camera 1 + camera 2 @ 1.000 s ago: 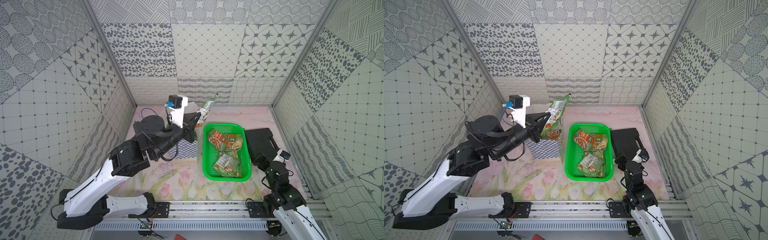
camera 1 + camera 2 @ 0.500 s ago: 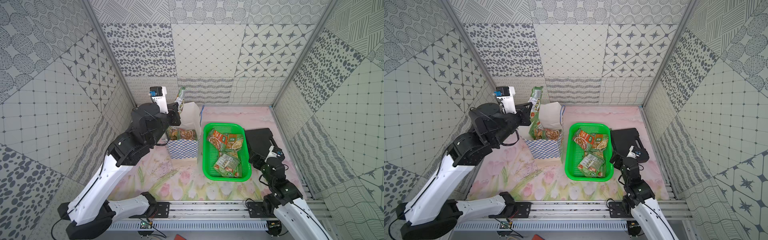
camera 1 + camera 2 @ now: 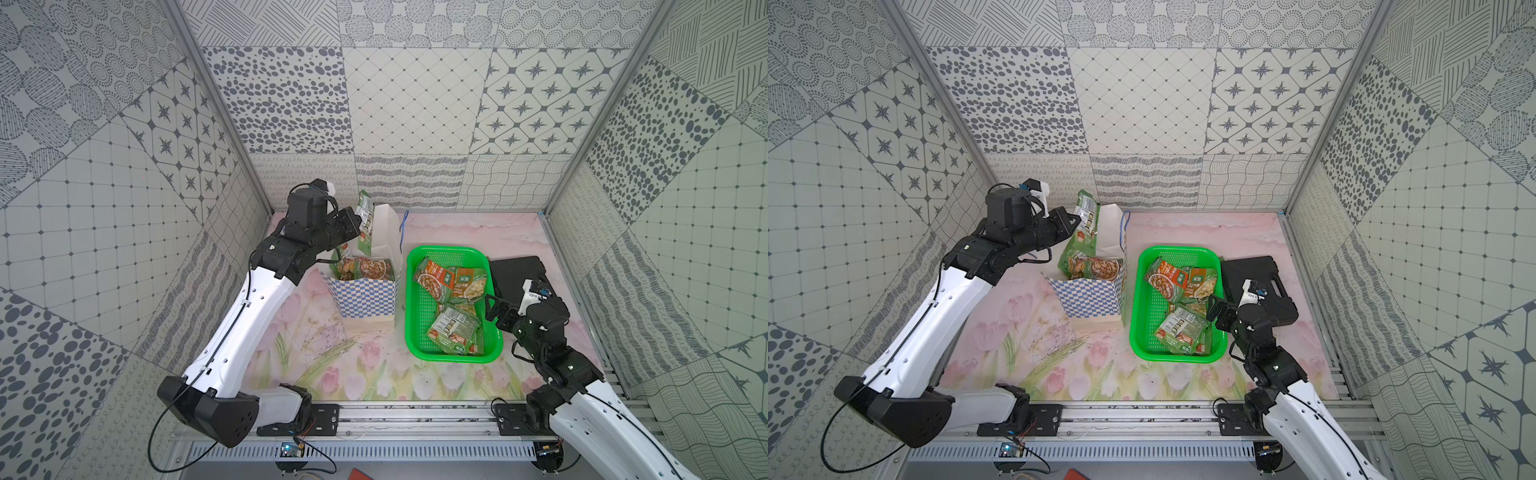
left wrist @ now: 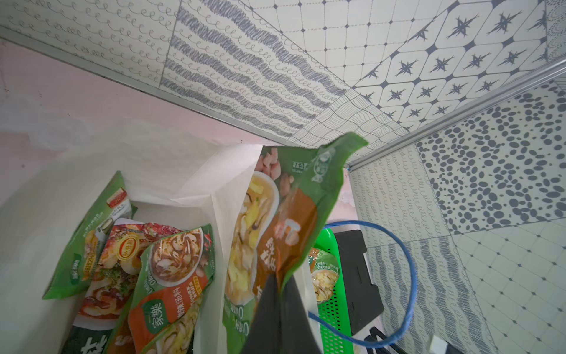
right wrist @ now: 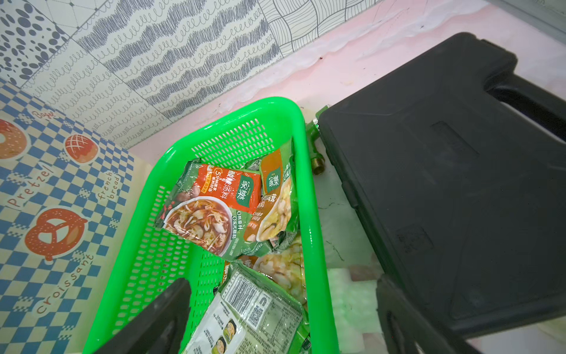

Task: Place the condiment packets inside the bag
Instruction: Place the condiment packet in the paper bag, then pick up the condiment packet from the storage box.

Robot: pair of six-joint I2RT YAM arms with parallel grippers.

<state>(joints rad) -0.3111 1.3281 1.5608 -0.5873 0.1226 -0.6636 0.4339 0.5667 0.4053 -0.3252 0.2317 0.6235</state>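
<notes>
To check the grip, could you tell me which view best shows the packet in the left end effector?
The left wrist view: the held packet looms large, print visible, pinched at its edge by the left end effector. Both top views show it small, at the bag's rim. The right wrist view misses it.

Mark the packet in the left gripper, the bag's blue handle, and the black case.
held packet [image 4: 284, 214]: left wrist view, printed middle.
bag handle [image 4: 413, 275]: left wrist view, blue cord's curve.
black case [image 5: 444, 184]: right wrist view, lid centre.
</notes>
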